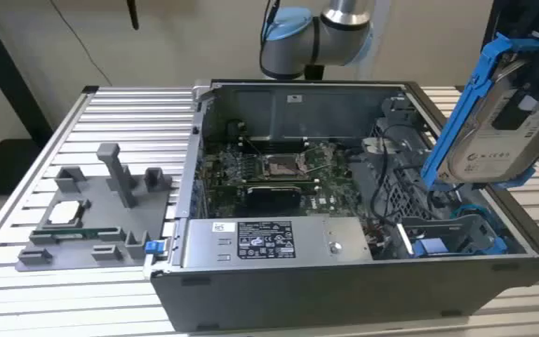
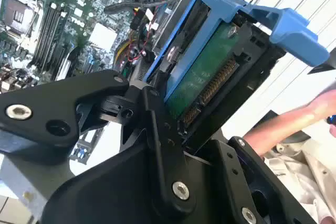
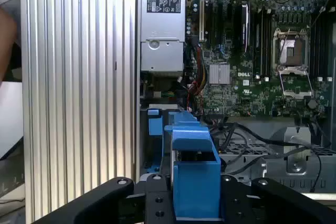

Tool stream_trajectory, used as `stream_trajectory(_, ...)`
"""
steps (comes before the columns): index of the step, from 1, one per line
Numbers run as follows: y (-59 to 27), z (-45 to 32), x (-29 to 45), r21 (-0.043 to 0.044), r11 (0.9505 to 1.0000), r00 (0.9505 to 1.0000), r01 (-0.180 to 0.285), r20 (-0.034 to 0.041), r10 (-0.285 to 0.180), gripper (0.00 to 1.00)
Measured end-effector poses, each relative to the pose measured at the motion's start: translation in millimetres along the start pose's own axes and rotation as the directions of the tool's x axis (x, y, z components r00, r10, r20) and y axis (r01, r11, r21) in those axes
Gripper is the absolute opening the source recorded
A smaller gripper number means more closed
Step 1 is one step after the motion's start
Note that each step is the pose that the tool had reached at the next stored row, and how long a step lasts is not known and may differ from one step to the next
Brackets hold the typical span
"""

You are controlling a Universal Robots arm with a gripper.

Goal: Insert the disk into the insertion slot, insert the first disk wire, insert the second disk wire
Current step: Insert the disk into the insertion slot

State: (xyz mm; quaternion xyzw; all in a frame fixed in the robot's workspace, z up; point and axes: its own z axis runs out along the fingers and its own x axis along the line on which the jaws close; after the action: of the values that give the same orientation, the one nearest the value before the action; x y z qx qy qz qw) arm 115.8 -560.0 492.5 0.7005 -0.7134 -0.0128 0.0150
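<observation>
Disk [image 1: 494, 133] clamped tight in the hand [image 3: 195, 198].
Silver, white-labelled and blue-framed, it hangs tilted; the slot [image 1: 443, 232] sits below the hand, apart from it.

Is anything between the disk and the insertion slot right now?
Nothing visible. The disk hangs in open air above the insertion slot; black cables lie beside the slot, on the side toward the motherboard, not across its mouth.
</observation>
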Motion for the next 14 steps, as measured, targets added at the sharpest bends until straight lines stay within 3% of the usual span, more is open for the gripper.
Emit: stream_trajectory(14,-0.1,6.0,0.0,-0.0003,1.0,1.0,0.001,0.0001,-0.001,0.0)
